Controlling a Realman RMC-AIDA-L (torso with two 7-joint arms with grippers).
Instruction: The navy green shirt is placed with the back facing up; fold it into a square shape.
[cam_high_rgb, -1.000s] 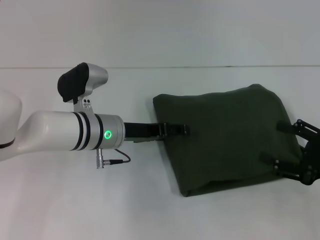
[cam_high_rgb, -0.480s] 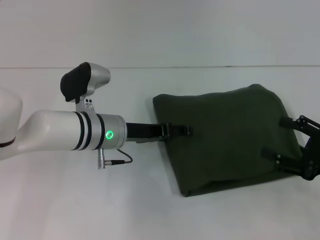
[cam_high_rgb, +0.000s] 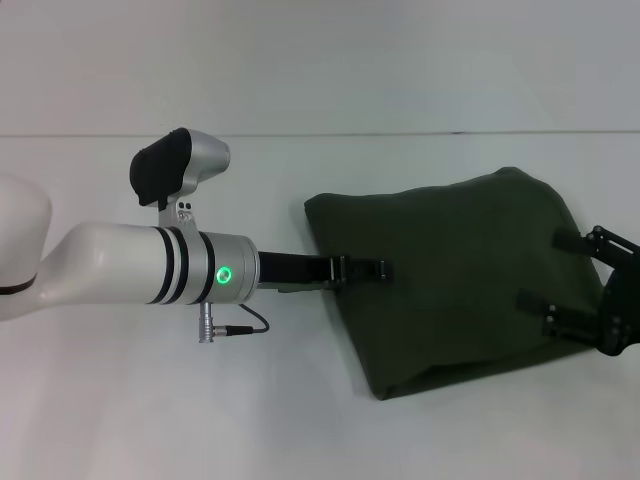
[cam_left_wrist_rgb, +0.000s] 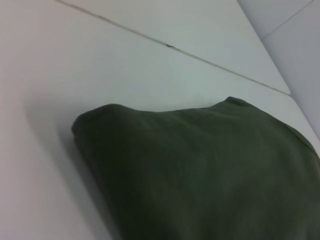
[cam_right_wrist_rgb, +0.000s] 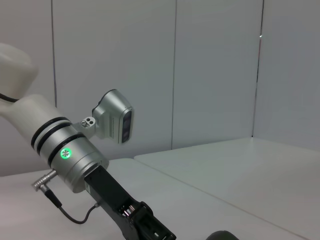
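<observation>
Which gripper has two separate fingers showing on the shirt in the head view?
The right gripper, at the navy green shirt's right edge: two black fingers are spread apart above the cloth. The left gripper shows as one bar at the left edge.

The navy green shirt lies between left gripper and right gripper.

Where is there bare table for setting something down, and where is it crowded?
Bare table runs along the far side beyond the shirt, and along the near edge below the left arm. It is crowded at the shirt's two ends, where the left gripper and right gripper reach over it.
</observation>
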